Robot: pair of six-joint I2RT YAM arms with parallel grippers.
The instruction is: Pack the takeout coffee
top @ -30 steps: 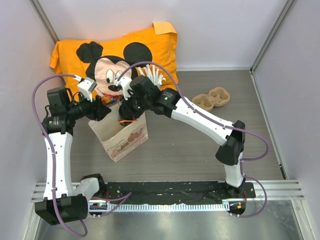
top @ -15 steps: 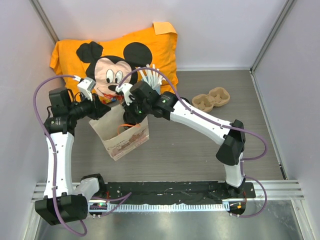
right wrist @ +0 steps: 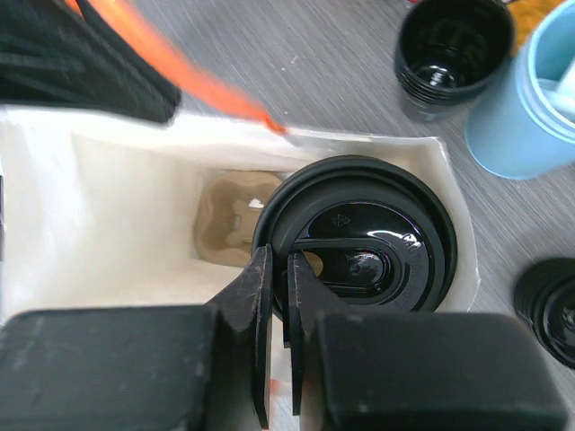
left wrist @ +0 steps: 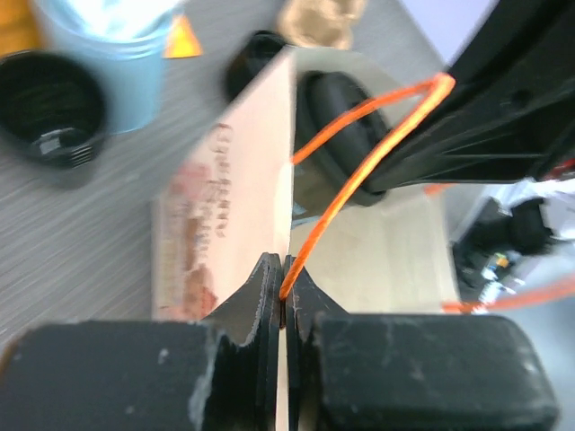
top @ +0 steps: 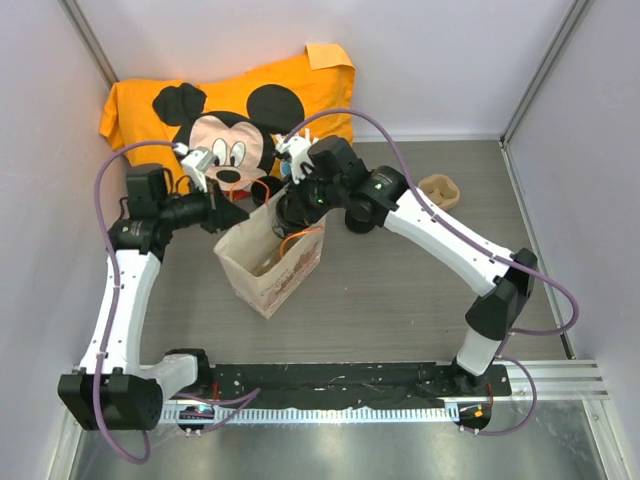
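Where the grey wood-grain table (top: 400, 290) meets the pale walls (top: 450, 60), an orange cartoon-mouse cushion (top: 300, 95) fills the far left corner. A paper bag (top: 275, 275) stands open mid-table between the two arms.

The left claw (left wrist: 282, 296) is pinched narrow on the bag's left wall, right where an orange handle (left wrist: 359, 153) loops up. The right claw (right wrist: 278, 296) reaches into the bag's mouth, and its jaws are nearly together on the lid rim of the takeout coffee (right wrist: 359, 247). The coffee sits inside the bag's walls, against the far side. It may not yet rest on the bottom; the lid hides that. A cardboard carrier (right wrist: 229, 220) lies on the bag's floor beside it.

Just outside the bag stand a blue cup (right wrist: 530, 108) and a black cup.

Since a second ago, the bag has shifted to the right and turned. The left claw has closed on the bag's wall, and the right arm has moved right with the bag.
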